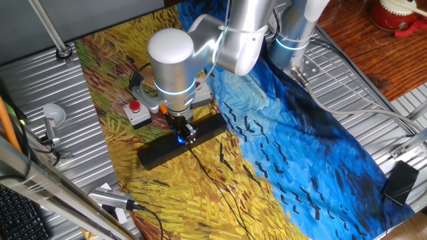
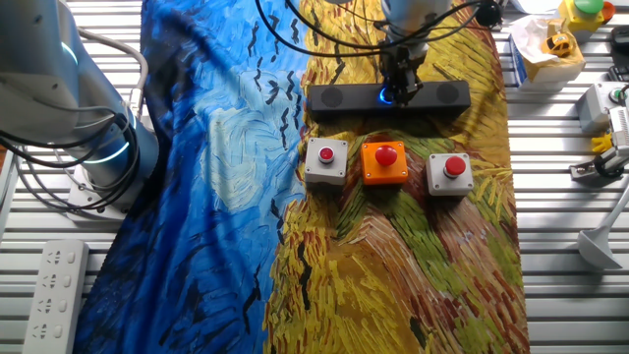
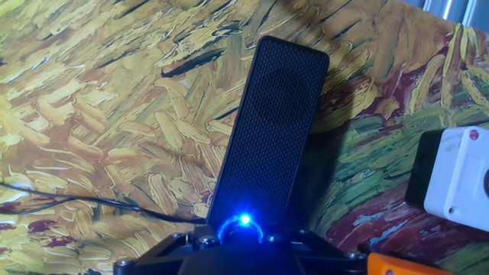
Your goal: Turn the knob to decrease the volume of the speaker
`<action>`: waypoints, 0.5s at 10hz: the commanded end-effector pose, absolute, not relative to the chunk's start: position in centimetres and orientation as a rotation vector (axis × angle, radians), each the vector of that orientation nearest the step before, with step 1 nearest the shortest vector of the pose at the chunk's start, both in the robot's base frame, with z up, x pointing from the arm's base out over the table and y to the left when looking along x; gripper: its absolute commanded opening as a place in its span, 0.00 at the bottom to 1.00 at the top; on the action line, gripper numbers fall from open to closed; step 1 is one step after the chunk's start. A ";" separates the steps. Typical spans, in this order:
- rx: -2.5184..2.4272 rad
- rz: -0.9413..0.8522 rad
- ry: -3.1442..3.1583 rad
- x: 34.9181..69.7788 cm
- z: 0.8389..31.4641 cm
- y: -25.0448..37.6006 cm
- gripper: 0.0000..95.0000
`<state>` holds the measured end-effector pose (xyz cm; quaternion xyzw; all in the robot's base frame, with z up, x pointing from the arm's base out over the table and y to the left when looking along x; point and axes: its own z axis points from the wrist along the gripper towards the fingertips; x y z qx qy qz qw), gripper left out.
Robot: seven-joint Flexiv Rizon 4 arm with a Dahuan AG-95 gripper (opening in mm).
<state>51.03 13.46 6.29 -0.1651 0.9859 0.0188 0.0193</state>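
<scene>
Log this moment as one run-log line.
phase: at knob | gripper: down on knob, closure unclear | speaker: flat on cloth, ring lit blue | button boxes: untouched

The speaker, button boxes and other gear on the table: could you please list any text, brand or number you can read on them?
None can be read.
Speaker: no visible print.
Three button boxes: no labels seen.
Power strip: any marks too small to read.
Yellow-and-white item at the table's corner: too blurred to tell.
</scene>
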 end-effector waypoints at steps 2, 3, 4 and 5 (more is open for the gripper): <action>-0.509 0.066 3.061 50.9 6.4 13.4 0.40; -0.509 0.067 3.061 50.9 6.5 13.3 0.40; -0.508 0.071 3.060 50.9 6.5 13.3 0.40; -0.508 0.072 3.060 50.9 6.5 13.3 0.20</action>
